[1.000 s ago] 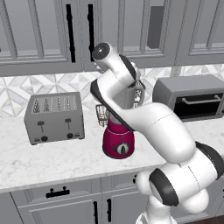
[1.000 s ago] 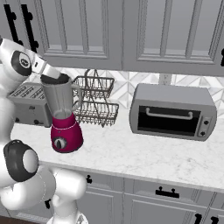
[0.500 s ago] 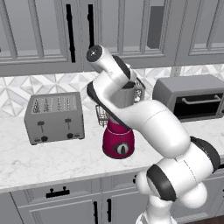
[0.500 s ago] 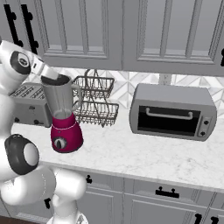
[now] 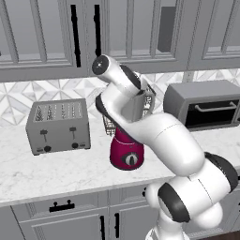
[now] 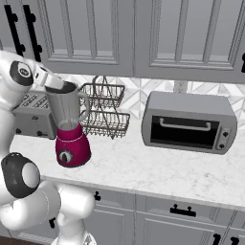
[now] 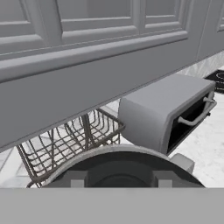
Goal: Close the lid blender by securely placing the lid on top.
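Grey panelled cabinets [image 6: 143, 33] hang over a white marbled counter [image 6: 158, 167] backed by a patterned tile wall. On the counter stands the blender [image 6: 70, 125]: a rounded magenta base with a round dark dial facing the front, and above it a tall, clear greyish jar that widens toward its mouth and carries a handle on the side toward the wire basket [image 6: 104, 111]. In the left base view the blender [image 5: 126, 149] is partly hidden behind the white arm, with only the base, the dial and part of the jar and handle showing.

To one side of it sits a grey four-slot toaster [image 5: 58, 125]; just behind and beside it is the two-tier wire basket, and farther along the counter a grey toaster oven [image 6: 190, 121] with a dark glass door and a bar handle.

The lid [image 7: 124, 168] appears in the hand view as a low black round cap with a pale rim, lying directly under the camera. In the right base view a dark disc sits at the jar's mouth, right below the hand; whether it is fully seated I cannot tell.

The gripper [image 6: 56, 84] hovers at the top of the jar, its fingers well apart; whether they pinch the lid is not visible.
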Tool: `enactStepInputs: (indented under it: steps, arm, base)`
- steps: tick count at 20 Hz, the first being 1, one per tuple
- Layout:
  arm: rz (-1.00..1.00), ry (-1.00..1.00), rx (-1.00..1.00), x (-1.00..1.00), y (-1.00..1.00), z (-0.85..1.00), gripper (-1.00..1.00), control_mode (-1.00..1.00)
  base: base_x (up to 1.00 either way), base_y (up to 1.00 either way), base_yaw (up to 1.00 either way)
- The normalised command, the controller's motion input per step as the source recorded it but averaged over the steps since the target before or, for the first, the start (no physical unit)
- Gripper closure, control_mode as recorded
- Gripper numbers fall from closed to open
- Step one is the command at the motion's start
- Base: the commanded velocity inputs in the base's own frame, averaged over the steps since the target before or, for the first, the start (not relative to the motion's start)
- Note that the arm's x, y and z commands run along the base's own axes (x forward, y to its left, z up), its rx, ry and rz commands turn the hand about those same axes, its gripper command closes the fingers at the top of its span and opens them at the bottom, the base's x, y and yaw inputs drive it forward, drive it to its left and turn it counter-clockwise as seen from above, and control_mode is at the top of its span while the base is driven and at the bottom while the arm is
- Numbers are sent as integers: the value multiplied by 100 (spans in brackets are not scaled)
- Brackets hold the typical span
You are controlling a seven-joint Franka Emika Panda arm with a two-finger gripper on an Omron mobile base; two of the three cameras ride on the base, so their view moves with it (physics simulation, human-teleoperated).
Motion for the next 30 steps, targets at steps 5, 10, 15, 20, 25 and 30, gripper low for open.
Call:
enactStepInputs:
  steps: [5, 10, 15, 20, 25, 30]
  arm:
    - [0, -8, -12, -7, 0, -86, 100, -100]
    - [0, -2, -11, -16, 11, -72, 100, -100]
    - [0, 2, -5, -26, 23, -45, 100, -100]
    - [0, 0, -6, -26, 25, -61, 100, -100]
    - [0, 0, -8, -22, 22, -81, 100, -100]
    - [0, -1, -15, -17, 12, -100, 100, -100]
  base:
    - [0, 0, 0]
    - [0, 0, 0]
    - [0, 0, 0]
    - [0, 0, 0]
    - [0, 0, 0]
    - [0, 0, 0]
